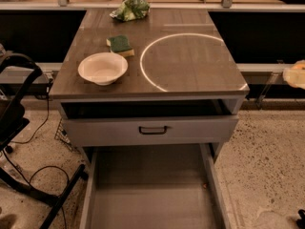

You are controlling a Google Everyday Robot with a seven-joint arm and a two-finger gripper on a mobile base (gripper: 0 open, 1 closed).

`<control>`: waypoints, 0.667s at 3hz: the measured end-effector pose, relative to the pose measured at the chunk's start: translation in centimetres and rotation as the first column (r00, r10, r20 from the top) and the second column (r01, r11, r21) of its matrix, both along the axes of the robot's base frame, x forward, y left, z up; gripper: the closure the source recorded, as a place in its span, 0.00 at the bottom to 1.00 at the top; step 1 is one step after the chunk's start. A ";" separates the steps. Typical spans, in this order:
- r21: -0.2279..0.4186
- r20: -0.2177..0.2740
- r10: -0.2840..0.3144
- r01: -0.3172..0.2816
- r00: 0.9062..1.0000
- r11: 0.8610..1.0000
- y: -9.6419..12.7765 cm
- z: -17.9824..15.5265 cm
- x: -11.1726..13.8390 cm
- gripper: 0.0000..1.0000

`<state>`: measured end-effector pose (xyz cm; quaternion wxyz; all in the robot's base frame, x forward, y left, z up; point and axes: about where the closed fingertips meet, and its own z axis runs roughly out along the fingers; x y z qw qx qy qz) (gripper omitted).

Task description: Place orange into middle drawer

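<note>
Middle drawer (pixel 152 194), pulled out below the cabinet: flat matte grey floor, thin low side walls, long axis running toward the camera. The gripper (pixel 294 76), a pale blur, sits at the right edge beside the glossy wood-grain countertop (pixel 190 56); whether it grips cannot be told. The orange (pixel 300 66) shows only as an orange-tinted patch at the gripper's top.

The hand (pixel 295 75) hovers at right edge, middle drawer (pixel 152 194) open.

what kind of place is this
Probably a robot test lab set up like a kitchen: a drawer cabinet with a bowl and sponge on top, loose cables at the left, and the gripper at the right edge.
</note>
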<state>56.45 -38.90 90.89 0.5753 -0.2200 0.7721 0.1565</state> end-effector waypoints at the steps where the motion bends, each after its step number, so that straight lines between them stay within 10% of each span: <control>1: -0.024 -0.008 0.045 -0.045 0.999 0.999 0.7 -3.5 -3.3 1.00; 2: -0.054 -0.033 0.163 -0.165 0.986 0.985 3.4 -8.9 -9.0 1.00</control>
